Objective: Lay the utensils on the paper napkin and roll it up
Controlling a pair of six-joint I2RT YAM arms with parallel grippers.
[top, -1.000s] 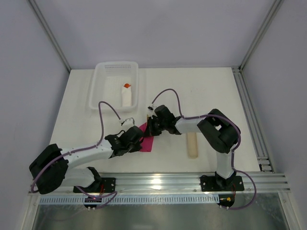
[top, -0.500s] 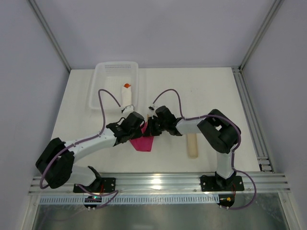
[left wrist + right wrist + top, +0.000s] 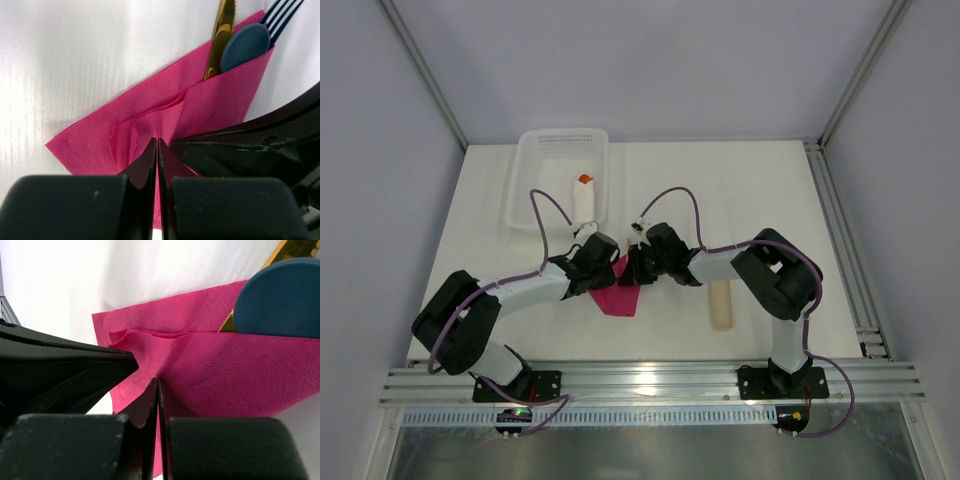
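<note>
The magenta-pink paper napkin lies partly folded between my two grippers. In the left wrist view the napkin has one flap folded over the utensils. The yellow-orange knife, the blue spoon's bowl and the blue fork's tines stick out at its top. My left gripper is shut, its tips at a puckered napkin fold; it also shows in the top view. My right gripper, in the top view, is shut on the folded flap beside the spoon.
A white basket at the back left holds a white roll with an orange tip. A long beige strip lies right of the napkin. A metal rail runs along the right edge.
My left arm has swung from the napkin's near left side up to its far edge beside the right gripper. More of the napkin shows now. The right arm has barely moved.
</note>
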